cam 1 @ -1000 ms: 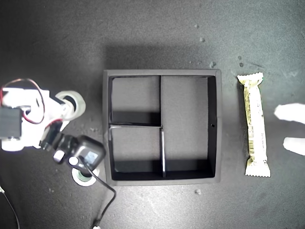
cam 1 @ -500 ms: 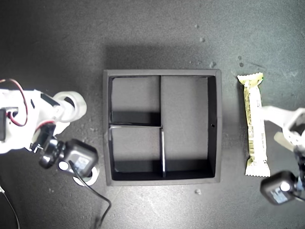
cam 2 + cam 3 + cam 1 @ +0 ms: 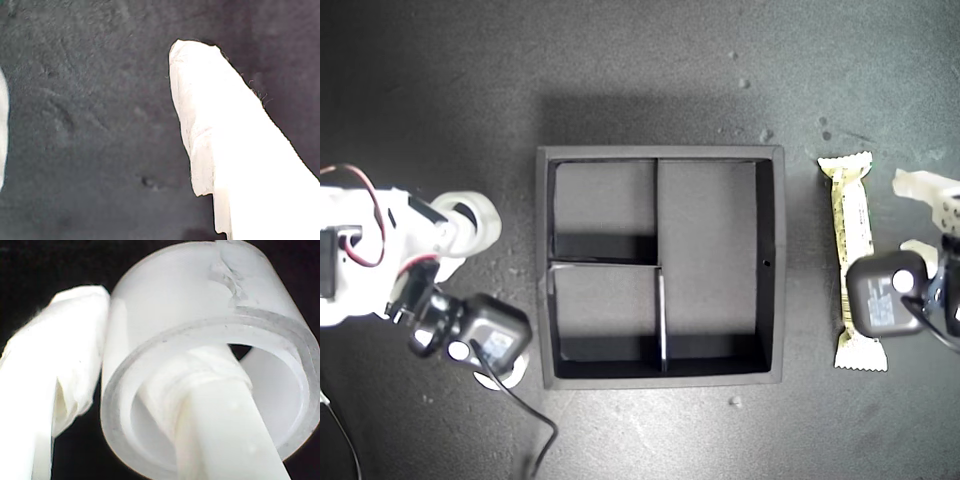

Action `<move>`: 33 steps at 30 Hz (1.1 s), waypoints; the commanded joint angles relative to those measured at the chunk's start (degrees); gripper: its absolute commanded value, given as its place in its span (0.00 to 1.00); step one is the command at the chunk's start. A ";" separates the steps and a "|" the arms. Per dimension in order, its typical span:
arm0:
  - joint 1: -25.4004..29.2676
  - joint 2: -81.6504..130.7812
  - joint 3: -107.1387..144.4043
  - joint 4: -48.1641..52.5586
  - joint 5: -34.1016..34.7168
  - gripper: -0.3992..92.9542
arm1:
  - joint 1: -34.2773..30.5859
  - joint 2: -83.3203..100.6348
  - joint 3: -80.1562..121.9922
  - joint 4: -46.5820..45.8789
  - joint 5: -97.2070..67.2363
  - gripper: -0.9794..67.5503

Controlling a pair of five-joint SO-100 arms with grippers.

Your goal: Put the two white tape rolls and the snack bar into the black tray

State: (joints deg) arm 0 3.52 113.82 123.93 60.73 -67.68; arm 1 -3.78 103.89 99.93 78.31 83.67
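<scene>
I have both arms working at opposite sides of the black tray (image 3: 660,265), whose three compartments have nothing in them yet. At the exterior view's left, my second gripper (image 3: 463,228) has the all-white tape roll (image 3: 475,220) pinched through its wall: in the second wrist view one finger (image 3: 210,405) passes inside the roll's (image 3: 200,355) open centre and the other (image 3: 60,370) presses on the outside. The smaller tape roll (image 3: 505,370) lies near the tray's lower corner on that side, mostly hidden under the arm's camera.

At the exterior view's right, my first gripper (image 3: 930,215) hovers just beside the snack bar (image 3: 853,262), which lies along the table (image 3: 650,80) parallel to the tray wall. Its fingers (image 3: 225,135) are spread, with only dark table between them in the first wrist view; the bar is not inside them yet.

To do this well, I would lift the held roll straight up, clear of the tray wall, carry it over one of the small compartments and let go low so it does not roll. For the bar, I would shift the fingers across until they straddle its narrow width near mid-length, then close gently, since the wrapper will likely crinkle and slip.
</scene>
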 commanded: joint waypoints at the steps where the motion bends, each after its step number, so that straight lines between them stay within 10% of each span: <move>1: -0.26 1.05 -6.59 3.43 1.32 0.00 | -1.85 0.26 -2.02 0.35 -24.17 0.35; 33: -4.13 -34.01 -60.29 24.35 11.78 0.00 | -9.67 -13.62 9.93 -24.08 -51.33 0.37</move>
State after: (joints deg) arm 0 0.26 80.24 68.91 84.02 -56.51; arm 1 -13.45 91.14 109.78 56.78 33.05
